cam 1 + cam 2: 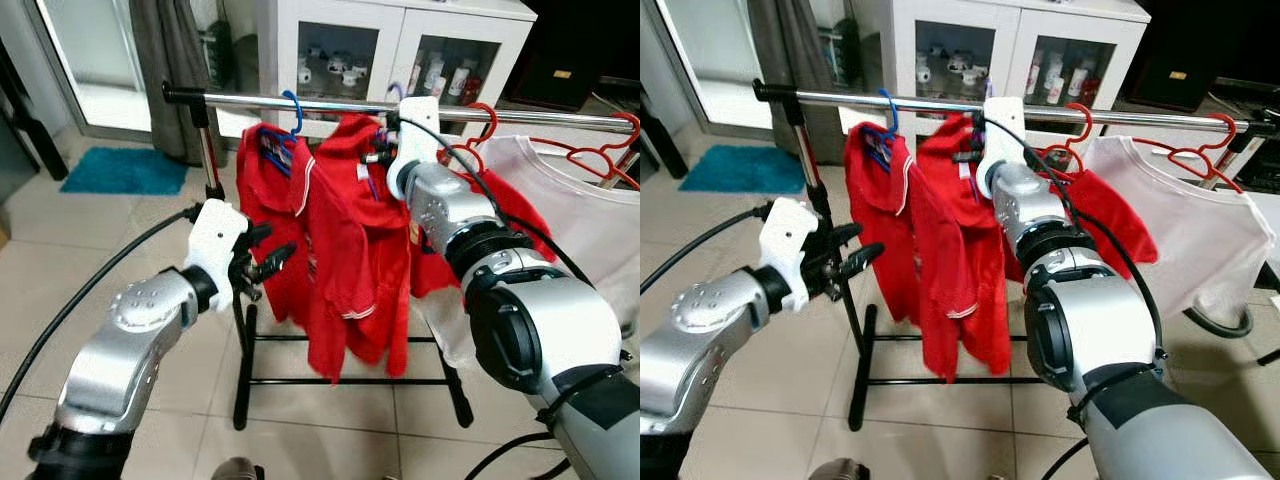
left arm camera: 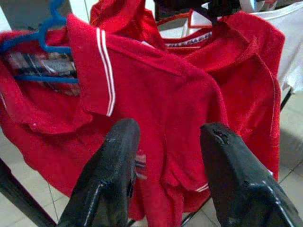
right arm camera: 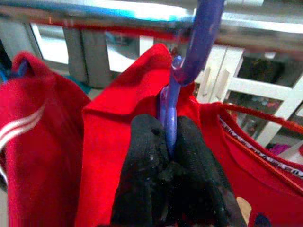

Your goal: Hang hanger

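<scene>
Right wrist view puts the nearest detail first: the right gripper (image 3: 169, 142) has its two black fingers (image 3: 142, 156) pressed together on the neck of a purple hanger (image 3: 199, 38), whose hook curves up over the chrome rail (image 3: 118, 14). The hanger carries a red shirt (image 3: 118, 156), its collar bunched just under the fingers.

In the left wrist view the left gripper (image 2: 165, 142) has its fingers spread apart, holding nothing, pointed at the front of a red polo with white collar stripes (image 2: 156, 99). That polo hangs on a blue hanger (image 2: 42, 56).

From the head camera, the left arm reaches forward from the lower left, its gripper (image 1: 262, 262) stopped just short of the polo's left side, beside the rack's black upright post (image 1: 212, 160). The right arm rises from the lower right and ends at the rail, its white wrist housing (image 1: 418, 125) level with the bar.

Along the rail (image 1: 340, 105) the blue hanger's hook (image 1: 293, 110) sits toward the robot's left, then the red shirt held by the right gripper. Further toward the right hang another red garment on a red hanger (image 1: 480, 125) and a white T-shirt (image 1: 570, 210).

The rack stands on pale floor tiles (image 1: 90, 260). Behind it is a white cabinet with glass doors (image 1: 400, 40), with small objects inside too blurred to identify. A teal mat (image 1: 125, 170) lies on the floor at the far left, near a grey curtain (image 1: 170, 60).
</scene>
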Motion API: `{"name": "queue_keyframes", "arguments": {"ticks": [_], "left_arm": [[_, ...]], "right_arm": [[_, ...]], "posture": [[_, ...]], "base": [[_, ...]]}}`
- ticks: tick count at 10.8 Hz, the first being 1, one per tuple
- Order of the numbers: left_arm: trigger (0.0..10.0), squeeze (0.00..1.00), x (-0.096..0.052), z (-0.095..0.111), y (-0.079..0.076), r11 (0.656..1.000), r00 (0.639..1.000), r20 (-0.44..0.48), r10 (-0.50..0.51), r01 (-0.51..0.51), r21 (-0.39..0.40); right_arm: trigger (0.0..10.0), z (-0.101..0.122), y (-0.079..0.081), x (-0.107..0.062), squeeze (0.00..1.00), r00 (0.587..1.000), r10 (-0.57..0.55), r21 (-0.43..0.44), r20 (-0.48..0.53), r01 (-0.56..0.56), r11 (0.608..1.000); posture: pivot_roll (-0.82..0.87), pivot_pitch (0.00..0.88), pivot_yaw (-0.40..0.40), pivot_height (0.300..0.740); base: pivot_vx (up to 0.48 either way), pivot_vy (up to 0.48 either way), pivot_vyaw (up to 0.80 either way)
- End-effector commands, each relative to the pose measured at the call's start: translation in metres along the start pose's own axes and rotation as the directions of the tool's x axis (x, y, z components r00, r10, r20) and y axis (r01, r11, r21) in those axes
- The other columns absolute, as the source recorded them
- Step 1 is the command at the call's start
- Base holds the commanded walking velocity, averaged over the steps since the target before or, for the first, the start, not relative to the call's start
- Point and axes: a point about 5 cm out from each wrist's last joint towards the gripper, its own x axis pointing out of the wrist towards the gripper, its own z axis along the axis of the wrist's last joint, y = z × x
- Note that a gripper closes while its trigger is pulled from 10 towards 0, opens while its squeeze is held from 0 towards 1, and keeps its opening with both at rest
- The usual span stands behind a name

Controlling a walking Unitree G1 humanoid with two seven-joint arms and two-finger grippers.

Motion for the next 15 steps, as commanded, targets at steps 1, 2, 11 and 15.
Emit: {"name": "queue_keyframes", "arguments": {"ticks": [1,2,11,15], "left_arm": [[10.0,0.0,-0.004,0.003,-0.002,1.0,1.0,0.002,-0.001,0.001,-0.004],[10.0,0.0,-0.009,0.002,-0.003,1.0,1.0,-0.009,0.004,-0.004,-0.006],[10.0,0.0,-0.024,0.008,-0.005,1.0,0.999,-0.035,0.027,-0.027,0.003],[10.0,0.0,-0.032,0.009,-0.011,1.0,0.998,-0.052,0.018,-0.018,0.002]], "right_arm": [[10.0,0.013,0.003,0.001,0.0,1.0,0.0,-0.011,0.028,0.0,1.0],[10.0,0.012,0.005,0.001,0.0,1.0,0.006,-0.015,0.023,-0.005,1.0],[10.0,0.032,0.014,0.001,0.0,0.995,0.027,0.029,0.095,-0.03,0.999],[10.0,0.035,0.02,0.002,0.0,0.997,0.029,0.017,0.065,-0.03,0.999]], "posture": [[0.12,0.069,-0.097,0.74],[0.12,0.082,-0.102,0.74],[0.15,0.11,-0.127,0.74],[0.16,0.159,-0.132,0.74]], "base": [[0.0,0.0,0.0],[0.0,0.0,0.0],[0.0,0.0,0.0],[0.0,0.0,0.0]]}}
